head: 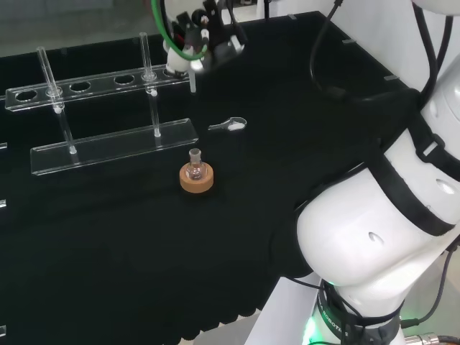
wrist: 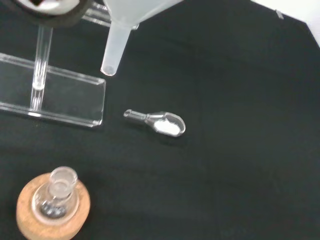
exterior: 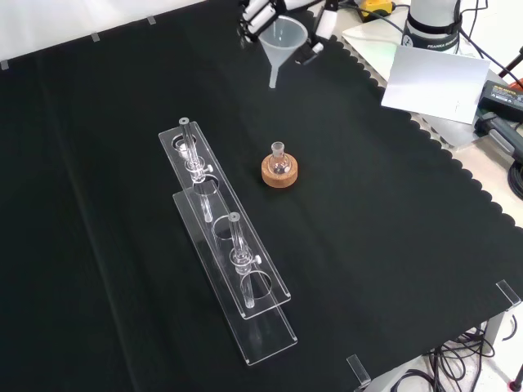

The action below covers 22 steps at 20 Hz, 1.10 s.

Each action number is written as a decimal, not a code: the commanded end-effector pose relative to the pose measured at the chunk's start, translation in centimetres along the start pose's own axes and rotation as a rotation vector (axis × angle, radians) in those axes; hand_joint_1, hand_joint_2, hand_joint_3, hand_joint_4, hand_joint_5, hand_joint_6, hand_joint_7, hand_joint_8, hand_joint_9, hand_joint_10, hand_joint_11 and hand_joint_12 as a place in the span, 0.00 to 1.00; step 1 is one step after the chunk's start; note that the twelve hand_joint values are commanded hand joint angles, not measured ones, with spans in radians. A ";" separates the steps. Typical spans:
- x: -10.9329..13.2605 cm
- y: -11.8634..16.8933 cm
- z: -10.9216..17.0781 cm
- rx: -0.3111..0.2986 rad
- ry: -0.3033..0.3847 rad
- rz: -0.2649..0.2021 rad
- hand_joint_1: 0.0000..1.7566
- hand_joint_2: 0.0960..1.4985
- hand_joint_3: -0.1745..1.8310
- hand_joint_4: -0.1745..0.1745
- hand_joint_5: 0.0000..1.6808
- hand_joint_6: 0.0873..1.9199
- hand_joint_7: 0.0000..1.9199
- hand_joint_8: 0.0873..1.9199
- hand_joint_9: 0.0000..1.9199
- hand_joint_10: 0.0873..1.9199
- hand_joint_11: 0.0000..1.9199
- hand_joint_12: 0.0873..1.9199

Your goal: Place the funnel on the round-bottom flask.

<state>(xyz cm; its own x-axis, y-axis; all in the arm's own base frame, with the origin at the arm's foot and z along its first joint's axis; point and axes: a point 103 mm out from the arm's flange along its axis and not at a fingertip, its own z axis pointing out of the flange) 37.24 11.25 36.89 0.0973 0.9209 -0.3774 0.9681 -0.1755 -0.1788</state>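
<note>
In the front view, a clear test-tube rack (exterior: 225, 253) stands at the left, and right of it the round-bottom flask (exterior: 279, 162) sits upright in its cork ring (exterior: 280, 172). Above it, the hand (exterior: 265, 14) grips the funnel (exterior: 283, 42) aloft, spout down.

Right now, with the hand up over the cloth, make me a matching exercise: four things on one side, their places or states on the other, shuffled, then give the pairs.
Things:
1. translucent white plastic funnel
2. small clear glass round-bottom flask
3. small clear glass scoop
4. long clear acrylic tube rack

States:
A. lying flat on the black cloth, white powder in it
B. carrying upright glass tubes
C. held in the black and white hand, above the cloth
D. seated in a round cork ring stand

Pairs: 1-C, 2-D, 3-A, 4-B
</note>
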 end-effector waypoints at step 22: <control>4.6 2.8 9.4 0.126 0.007 0.011 0.48 0.54 0.40 0.55 0.47 0.36 0.38 0.31 0.52 0.18 0.36 0.65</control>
<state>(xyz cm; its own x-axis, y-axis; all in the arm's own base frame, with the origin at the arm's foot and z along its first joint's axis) 37.53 12.04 27.09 0.1089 0.9191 -0.3786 0.9331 -0.2258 -0.2799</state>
